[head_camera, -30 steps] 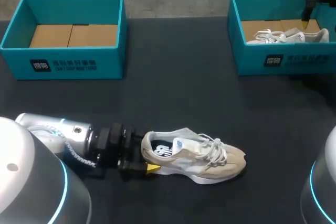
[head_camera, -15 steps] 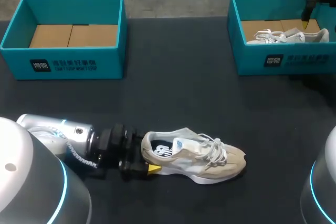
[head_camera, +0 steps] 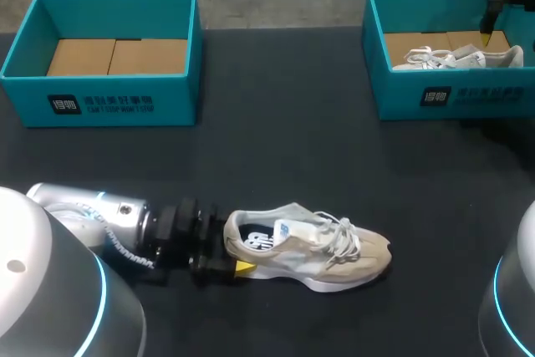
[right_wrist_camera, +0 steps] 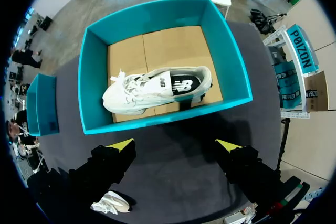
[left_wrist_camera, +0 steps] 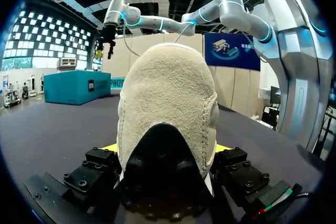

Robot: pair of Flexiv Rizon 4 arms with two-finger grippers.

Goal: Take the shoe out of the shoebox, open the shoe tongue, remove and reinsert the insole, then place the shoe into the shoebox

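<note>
The soft beige shoe with white laces (head_camera: 311, 248) stands on its sole on the black table (head_camera: 276, 156), out of any box. My left gripper (head_camera: 232, 255) is at the shoe's heel. Its yellow fingertips (left_wrist_camera: 108, 148) press on the heel from both sides, so it is clamped on the shoe.

My right gripper (right_wrist_camera: 176, 148) is far from the shoe. It hangs over the blue-green cardboard box (head_camera: 456, 98), which is well behind the shoe's toe and has a white shoe (right_wrist_camera: 157, 90) inside. Its fingers are wide apart and hold nothing.

I think the next job is to open the tongue. To do it well, the left gripper should hold the heel tight so the shoe cannot slide. The right gripper should come over, pinch only the tongue, not the laces, and pull it up gently.

Another blue-green box (head_camera: 109, 102), empty, sits well behind the heel. Both boxes have a dark patch with white writing on the front. The shoe has a mark on its side.
</note>
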